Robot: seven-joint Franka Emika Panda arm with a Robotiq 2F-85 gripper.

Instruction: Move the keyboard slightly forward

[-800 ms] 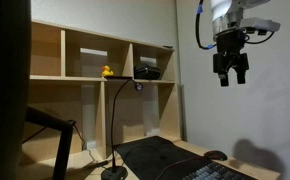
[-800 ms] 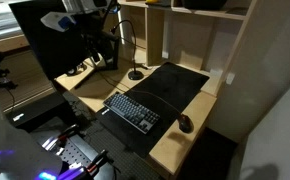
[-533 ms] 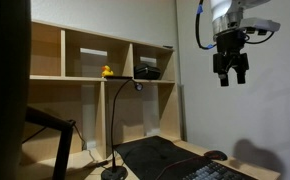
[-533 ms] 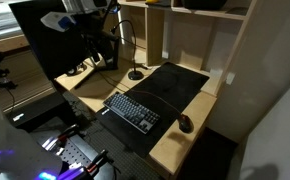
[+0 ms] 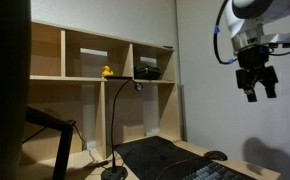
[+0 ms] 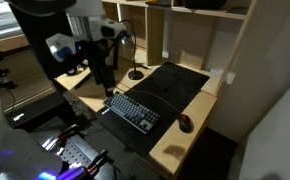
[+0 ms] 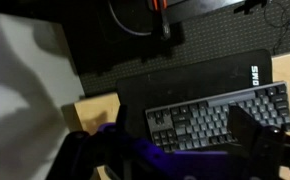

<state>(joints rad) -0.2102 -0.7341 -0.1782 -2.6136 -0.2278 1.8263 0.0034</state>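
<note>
**Keyboard: a push, not a lift**

The keyboard [image 6: 133, 110] is seen flat on the desk mat [image 6: 177, 82], near its edge. It is judged stiff, fairly light and apt to slide — its long edge is best pushed. The gripper [image 5: 258, 93] is held well above, fingers spread, seemingly empty.

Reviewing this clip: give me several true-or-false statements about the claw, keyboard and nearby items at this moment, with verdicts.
1. The claw is pressing on the keyboard. False: it hangs open in the air, well above the desk, touching nothing.
2. A yellow duck sits on a shelf. True.
3. The mouse lies on top of the keyboard. False: it lies on the wooden desk, apart from the keyboard.
4. The black desk mat has a white marking near one end. True.
</note>
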